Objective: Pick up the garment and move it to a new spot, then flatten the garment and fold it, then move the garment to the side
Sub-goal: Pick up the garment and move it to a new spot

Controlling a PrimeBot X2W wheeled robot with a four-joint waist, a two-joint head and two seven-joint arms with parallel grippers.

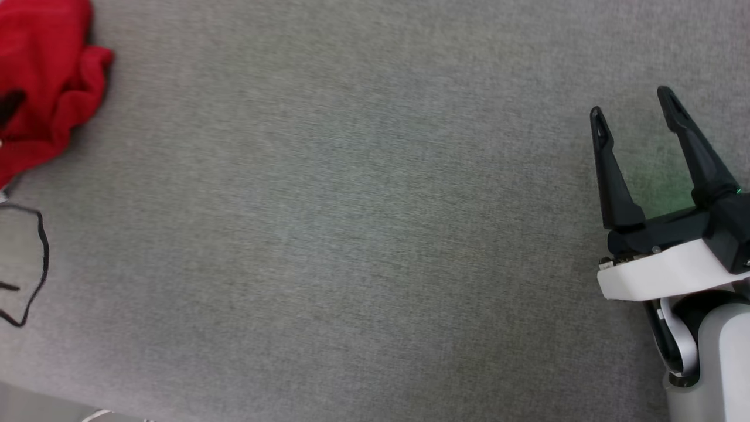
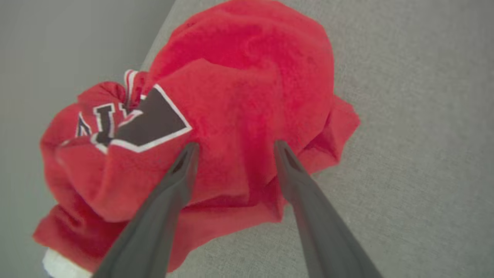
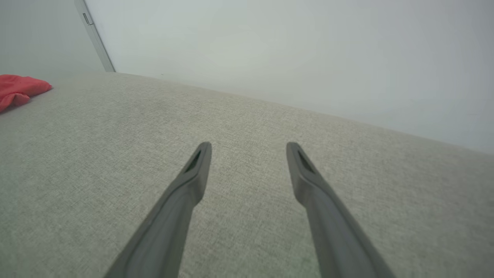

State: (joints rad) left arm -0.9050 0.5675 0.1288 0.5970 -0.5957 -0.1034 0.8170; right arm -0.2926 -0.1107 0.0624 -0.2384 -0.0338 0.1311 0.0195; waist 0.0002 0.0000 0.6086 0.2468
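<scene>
— First the left gripper (image 2: 235, 148): how open?
— Spread wide, fingers (image 2: 181, 173) well apart, clamped on nothing. Tips down over the garment (image 2: 247, 77), one on either side of a red fold. Touching the cloth or just above it: impossible to say from the left wrist view.
— And the garment itself?
— Crumpled in a heap on the grey worktop (image 2: 405, 154), close to its edge. Black, white-outlined letters (image 2: 150, 123) bunched up beside one fingertip, and a strip of white hem (image 2: 61, 266) at the bottom of the heap. In the head view, the same garment (image 1: 47, 76) up in the top left corner, partly cut off by the frame.
— Now the right gripper (image 1: 631, 105)?
— Low at the right of the head view, fingers likewise wide apart and empty, over bare worktop. Well apart from the garment, seen from the right wrist view as a small red patch (image 3: 19, 88) far off at the left.
— Anything else?
— A thin black cord (image 1: 41, 252) looping at the left edge of the head view, just below the garment. A pale wall (image 3: 308, 46) beyond the worktop in the right wrist view.
</scene>
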